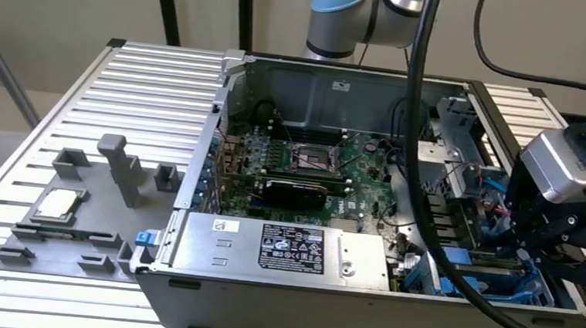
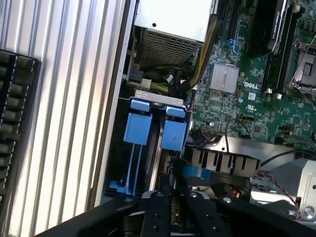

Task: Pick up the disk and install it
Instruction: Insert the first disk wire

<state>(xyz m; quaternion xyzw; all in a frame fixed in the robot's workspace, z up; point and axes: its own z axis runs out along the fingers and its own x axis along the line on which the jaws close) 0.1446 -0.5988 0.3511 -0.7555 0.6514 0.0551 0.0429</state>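
While the computer case (image 1: 372, 216) lies open on its side on the ribbed metal table (image 1: 153, 92), the robot arm hangs over the corner of the case at the exterior view's right. The gripper (image 1: 565, 253) is black and sits low over the blue drive bay (image 1: 492, 275) there. From the wrist view, the gripper (image 2: 170, 207) has its two black fingers (image 2: 155, 212) close together, with just a thin gap between them, and I cannot tell if they pinch anything. Just beyond the fingers stands the disk (image 2: 157, 143), seen on its thin edge, down in the slot between the case wall and the green motherboard (image 2: 256, 98). Two bright blue tabs (image 2: 138, 128) of its plastic frame stick up side by side, with a silver strip across their far end. The gripper's tips are very near the end of the frame, maybe touching it. Beside the slot, a blue flat cable (image 2: 197, 174) lies over a row of grey plugs. A big silver power supply (image 1: 277, 248) with a black label fills the near side of the case. Out on the table, at the exterior view's left, a grey holder (image 1: 83, 211) keeps a small square silver chip (image 1: 56, 203).
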